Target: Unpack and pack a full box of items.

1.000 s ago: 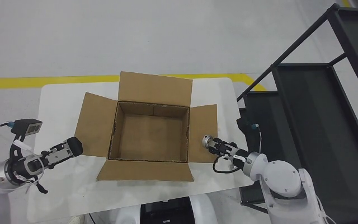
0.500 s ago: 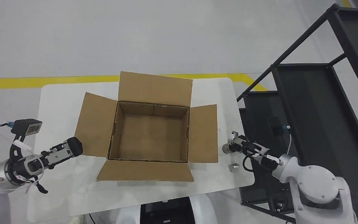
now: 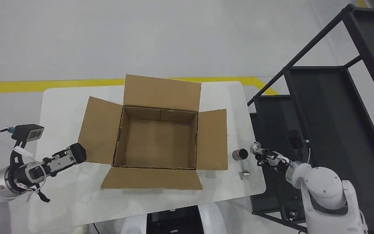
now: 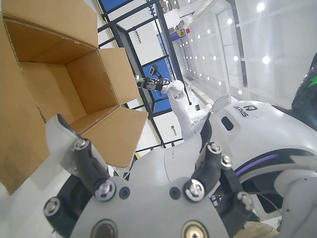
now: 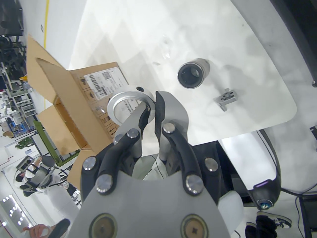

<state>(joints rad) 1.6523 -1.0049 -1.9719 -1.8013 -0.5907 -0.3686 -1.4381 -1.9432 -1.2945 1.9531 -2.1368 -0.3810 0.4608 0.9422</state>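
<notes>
- Top view: the cardboard box (image 3: 159,140) stands open in the middle of the white tabletop (image 3: 64,111), plain brown, all four flaps spread outward.
- The left hand (image 3: 73,153) sits just beside the box's left flap. The right hand (image 3: 257,149) is at the tabletop's right edge, apart from the right flap.
- A dark cylinder (image 3: 239,154) stands between the right hand and that flap, and a small grey bracket (image 3: 244,174) lies nearer the front edge.
- Left wrist view: the left hand (image 4: 133,130) has its fingers spread apart with nothing between them. The box (image 4: 74,75) is close in front, its near flap beside one finger (image 4: 59,130).
- Right wrist view: the right hand (image 5: 151,111) is clamped on the rim of a silver metal ring (image 5: 131,94), held above the tabletop.
- Behind the ring is a box flap bearing a printed label.
- The cylinder (image 5: 193,73) stands upright, hollow end dark, with the bracket (image 5: 226,98) near it. Both are apart from the ring.
</notes>
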